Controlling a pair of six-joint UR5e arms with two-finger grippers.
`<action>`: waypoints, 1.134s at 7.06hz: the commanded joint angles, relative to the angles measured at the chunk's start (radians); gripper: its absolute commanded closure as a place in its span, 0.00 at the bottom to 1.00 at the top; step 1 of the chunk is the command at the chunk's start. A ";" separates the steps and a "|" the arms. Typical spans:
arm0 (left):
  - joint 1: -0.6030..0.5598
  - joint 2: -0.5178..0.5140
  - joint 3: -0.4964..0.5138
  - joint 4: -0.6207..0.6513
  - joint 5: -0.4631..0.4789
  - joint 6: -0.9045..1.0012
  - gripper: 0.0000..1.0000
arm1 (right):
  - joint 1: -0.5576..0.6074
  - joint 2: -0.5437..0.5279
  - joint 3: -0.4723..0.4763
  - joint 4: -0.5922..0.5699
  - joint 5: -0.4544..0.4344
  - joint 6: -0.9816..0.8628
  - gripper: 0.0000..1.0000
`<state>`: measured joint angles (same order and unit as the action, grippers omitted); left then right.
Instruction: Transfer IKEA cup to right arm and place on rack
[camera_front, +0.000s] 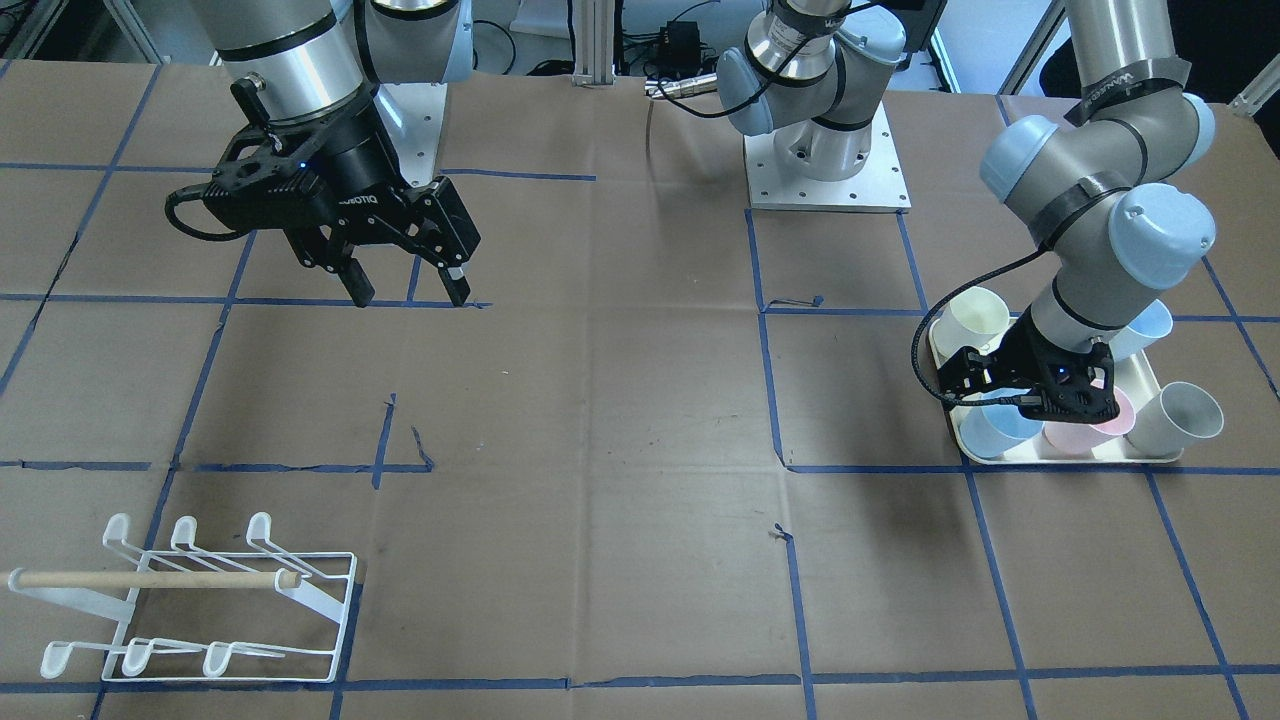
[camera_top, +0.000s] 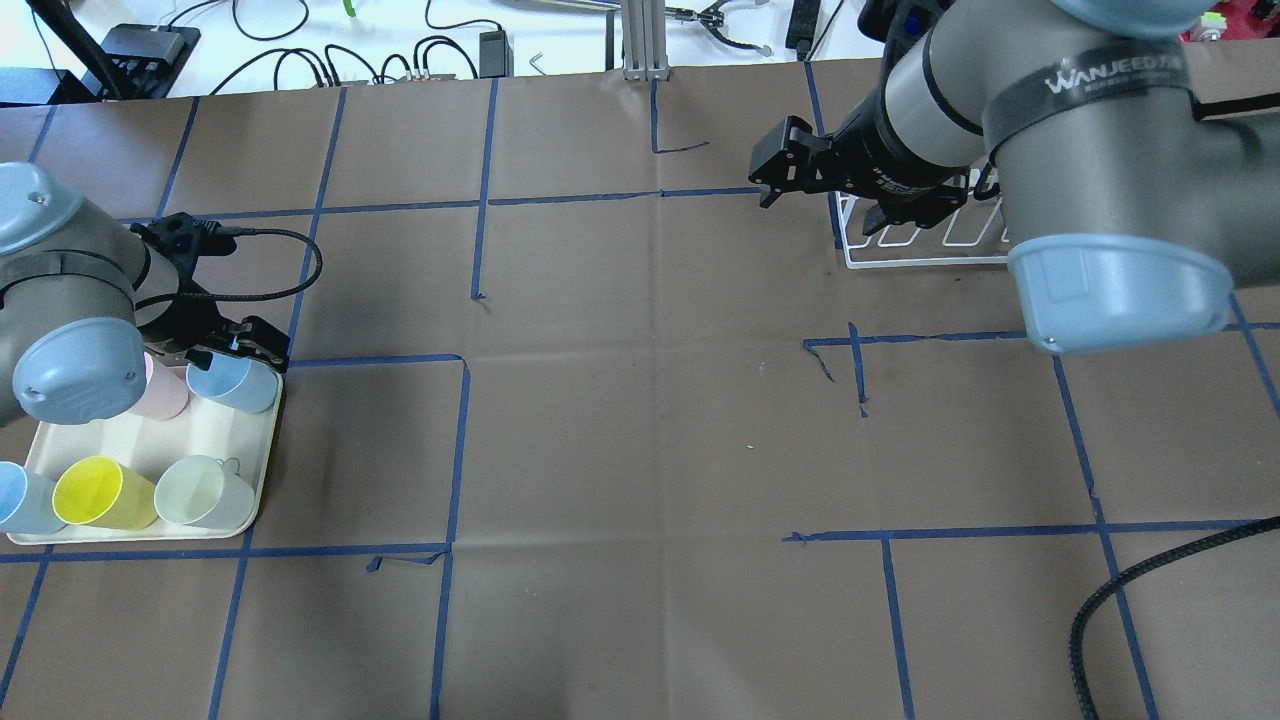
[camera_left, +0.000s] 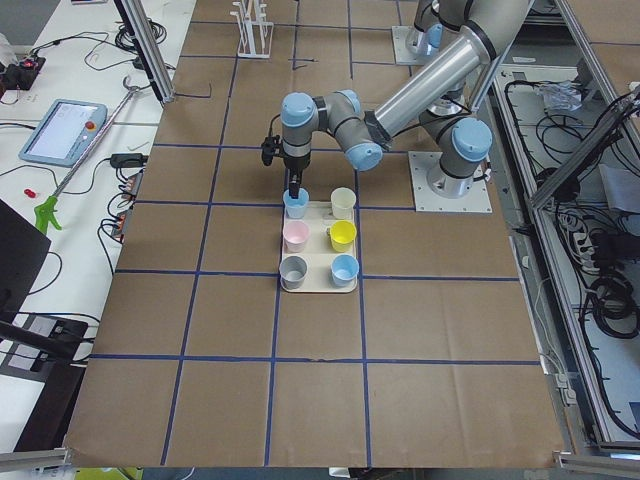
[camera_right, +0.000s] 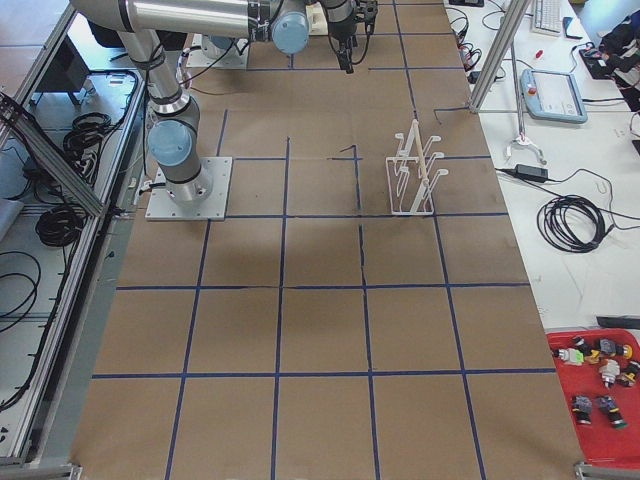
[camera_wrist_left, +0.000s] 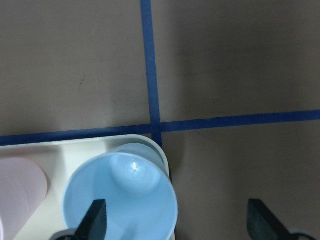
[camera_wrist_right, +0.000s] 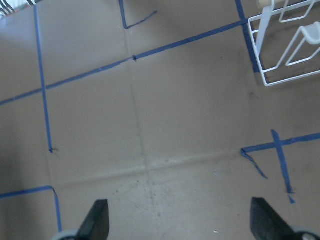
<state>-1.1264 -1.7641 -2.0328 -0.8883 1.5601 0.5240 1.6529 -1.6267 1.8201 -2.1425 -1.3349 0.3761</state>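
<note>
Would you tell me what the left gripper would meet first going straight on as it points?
Probably the light-blue cup at the tray corner: the open left gripper straddles its wall, depth unclear.

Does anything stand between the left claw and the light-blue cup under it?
Nothing visible does. The open left claw hangs right above the light-blue cup at the corner of the tray; the pink cup sits off to one side.

table (camera_front: 620, 420): was brown, gridded with blue tape (camera_front: 768, 380)
tray (camera_top: 225, 430): lay under left fingers (camera_wrist_left: 95, 220)
rack (camera_front: 150, 579): stood apart from right fingers (camera_front: 452, 262)
</note>
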 joint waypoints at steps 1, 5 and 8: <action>0.000 -0.014 -0.009 0.002 0.003 -0.007 0.01 | 0.002 -0.005 0.098 -0.278 0.095 0.157 0.00; 0.002 -0.017 -0.004 0.003 0.035 -0.098 0.12 | 0.004 -0.001 0.200 -0.661 0.262 0.554 0.00; 0.004 -0.041 0.011 0.003 0.044 -0.099 0.85 | 0.005 0.008 0.315 -0.951 0.325 0.961 0.00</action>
<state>-1.1234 -1.7982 -2.0267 -0.8852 1.6024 0.4265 1.6572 -1.6237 2.0821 -2.9734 -1.0275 1.1833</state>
